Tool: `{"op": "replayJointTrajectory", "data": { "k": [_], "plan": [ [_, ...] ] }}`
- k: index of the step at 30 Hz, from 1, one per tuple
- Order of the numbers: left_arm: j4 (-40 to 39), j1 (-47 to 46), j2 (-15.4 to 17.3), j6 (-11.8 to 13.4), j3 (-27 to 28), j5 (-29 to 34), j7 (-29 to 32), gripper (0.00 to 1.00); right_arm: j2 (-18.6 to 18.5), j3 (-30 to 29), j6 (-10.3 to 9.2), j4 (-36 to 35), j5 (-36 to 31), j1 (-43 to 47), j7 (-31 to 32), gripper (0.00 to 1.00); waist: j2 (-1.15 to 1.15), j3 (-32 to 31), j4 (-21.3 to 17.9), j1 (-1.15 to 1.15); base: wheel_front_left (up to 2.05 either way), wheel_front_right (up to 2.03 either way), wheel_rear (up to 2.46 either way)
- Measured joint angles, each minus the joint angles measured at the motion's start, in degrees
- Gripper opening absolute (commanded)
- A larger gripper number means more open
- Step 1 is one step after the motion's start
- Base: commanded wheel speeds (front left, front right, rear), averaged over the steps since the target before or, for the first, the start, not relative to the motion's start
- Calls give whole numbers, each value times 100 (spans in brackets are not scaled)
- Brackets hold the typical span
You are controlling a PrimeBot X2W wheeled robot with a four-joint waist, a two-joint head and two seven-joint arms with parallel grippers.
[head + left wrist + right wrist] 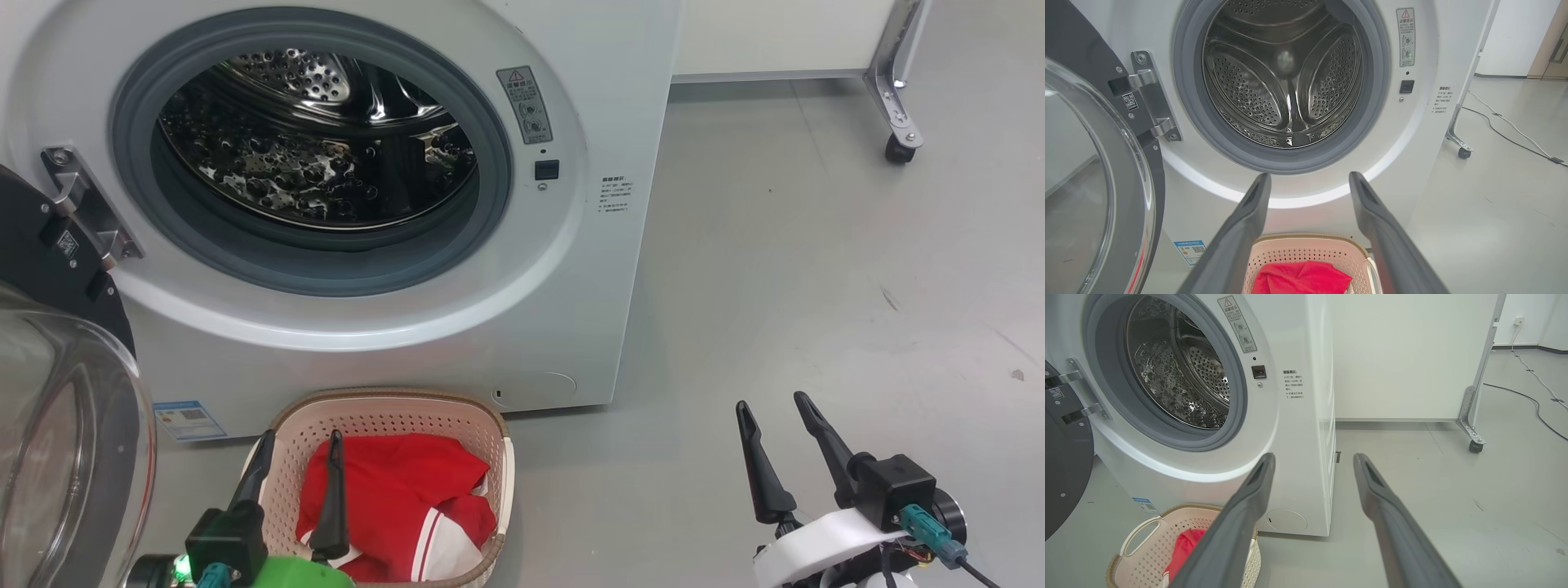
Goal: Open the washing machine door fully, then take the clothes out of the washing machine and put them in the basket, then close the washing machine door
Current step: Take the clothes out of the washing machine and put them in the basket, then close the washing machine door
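In front of the washing machine [506, 327], the basket [384, 398] stands on the grey floor [816, 245] and holds the clothes [392, 490] (red fabric with white striped trim). The washing machine door [57, 408] stands swung open at the left, exposing the steel drum [318, 147]. The left gripper [301, 437] hangs over the basket, jaws apart; the right gripper [771, 402] hangs over the floor, well right of the basket, jaws likewise apart.

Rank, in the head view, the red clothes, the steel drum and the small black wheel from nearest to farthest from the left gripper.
From the left gripper:
1. The red clothes, in the basket right under its fingers.
2. The steel drum, higher up, inside the washing machine.
3. The black wheel, far off at the upper right, on the floor.
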Motion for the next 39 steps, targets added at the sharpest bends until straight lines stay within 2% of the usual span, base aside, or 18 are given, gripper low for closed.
{"op": "replayJointTrajectory", "data": {
  "k": [23,39],
  "plan": [
    [-432,236,7,42,-73,102,255,100,1,23,-55,-67,0,105,0,100,0,-19,8,0,-3,3,0],
    [-656,316,18,88,-73,181,378,100,2,43,-58,-92,11,110,0,100,0,-6,-20,0,-56,56,0]
  ]
}}
